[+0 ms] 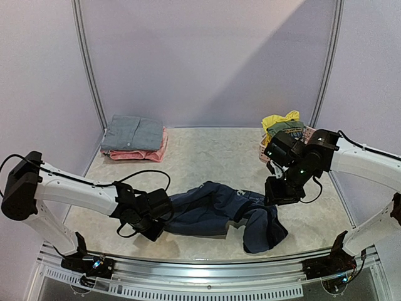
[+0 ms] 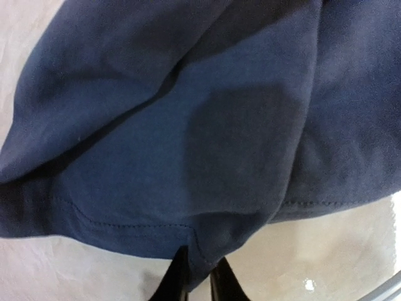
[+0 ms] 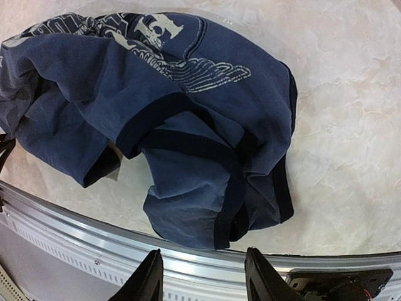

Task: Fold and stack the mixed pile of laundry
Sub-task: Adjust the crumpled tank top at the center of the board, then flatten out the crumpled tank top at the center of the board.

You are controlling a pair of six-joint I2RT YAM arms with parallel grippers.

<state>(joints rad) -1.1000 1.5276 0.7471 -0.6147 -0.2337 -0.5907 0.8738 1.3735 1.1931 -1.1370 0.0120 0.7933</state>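
Across the lower middle of your pale mottled table, the navy top lies crumpled. Your left gripper pinches its hem; your right gripper hangs above, jaws apart. Lilac walls surround you, and folded clothes sit upper left.

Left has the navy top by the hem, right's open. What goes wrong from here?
1. The left gripper seems to pinch only the hem edge of the navy top; a pull may slip it out.
2. The top's bunched end lies close to the front rail, near the open right gripper; dragging could spill it over the edge or snag it.
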